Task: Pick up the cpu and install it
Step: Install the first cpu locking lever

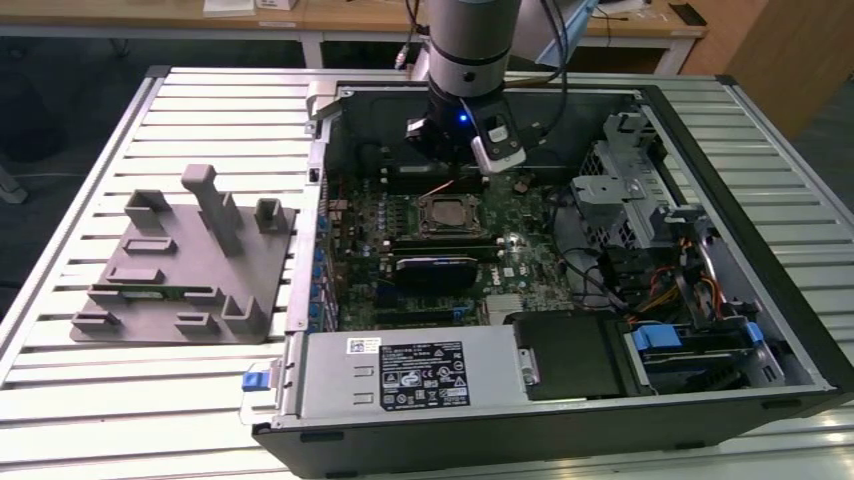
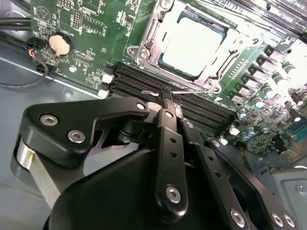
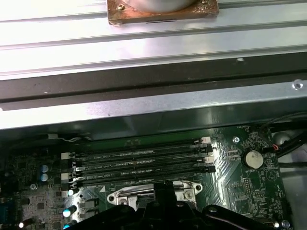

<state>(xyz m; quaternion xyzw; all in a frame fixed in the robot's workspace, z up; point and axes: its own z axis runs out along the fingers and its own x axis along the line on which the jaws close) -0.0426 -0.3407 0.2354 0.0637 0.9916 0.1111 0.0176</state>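
Note:
The cpu (image 2: 192, 43), a flat square chip with a shiny silver top, lies inside the metal-framed socket (image 2: 149, 33) on the green motherboard (image 2: 84, 28). My gripper (image 2: 166, 99) hovers just beside the socket, over the black memory slots (image 2: 139, 81), and its black fingers (image 2: 165, 143) are closed at the socket's thin metal lever. In the exterior view the gripper (image 1: 451, 165) hangs inside the open computer case, just behind the socket (image 1: 447, 213).
The case walls (image 1: 534, 400) surround the board. A drive bay with cables (image 1: 667, 270) stands at the exterior view's right. A grey fixture block (image 1: 187, 260) sits on the slatted table at the exterior view's left. A coin battery (image 2: 61, 44) lies near the slots.

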